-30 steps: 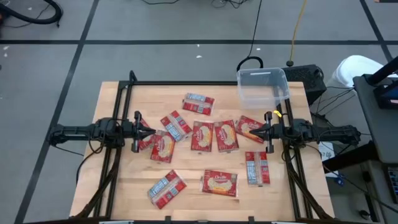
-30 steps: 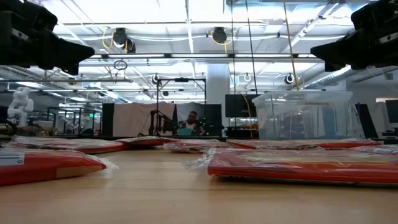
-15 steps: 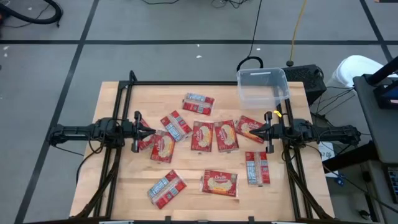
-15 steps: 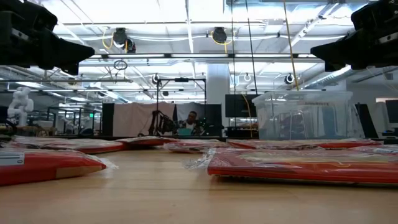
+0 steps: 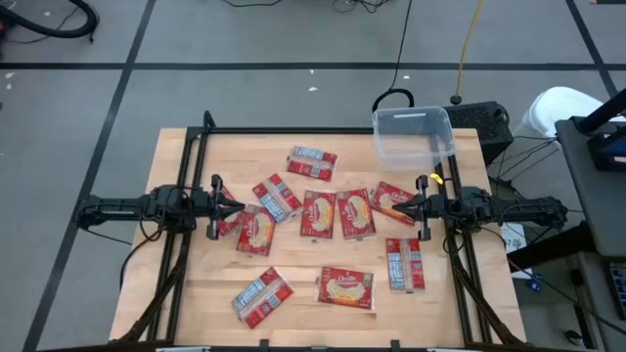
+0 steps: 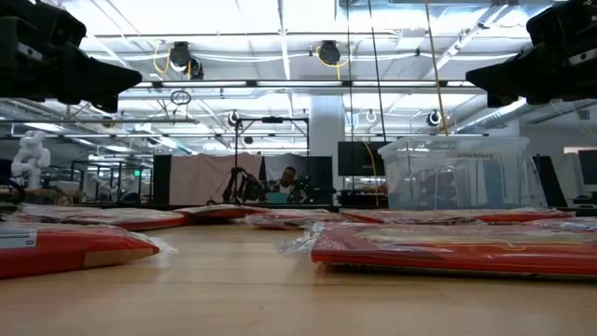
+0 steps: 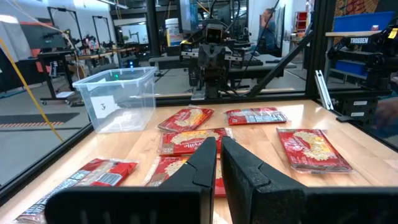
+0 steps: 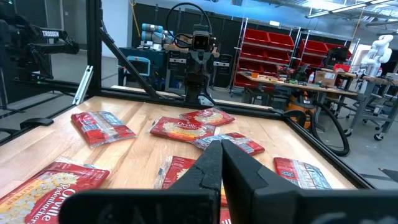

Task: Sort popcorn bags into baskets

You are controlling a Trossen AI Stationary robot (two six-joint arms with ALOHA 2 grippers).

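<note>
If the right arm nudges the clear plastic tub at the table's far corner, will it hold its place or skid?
The tub looks empty and thin-walled, so it is probably light and would likely skid on the smooth wooden table rather than stay put. Its low, wide shape suggests sliding before tipping. It sits near the table's edge, so a push outward could send it off.

In the high view, the left hand [image 5: 238, 207] is covering part of a popcorn bag [image 5: 229, 222] at the table's [image 5: 186, 284] nine o'clock side, and that packet's print is staying too small to read. In the low view, both arms are getting cropped by the top edge, their fingertips lying in frame.
</note>
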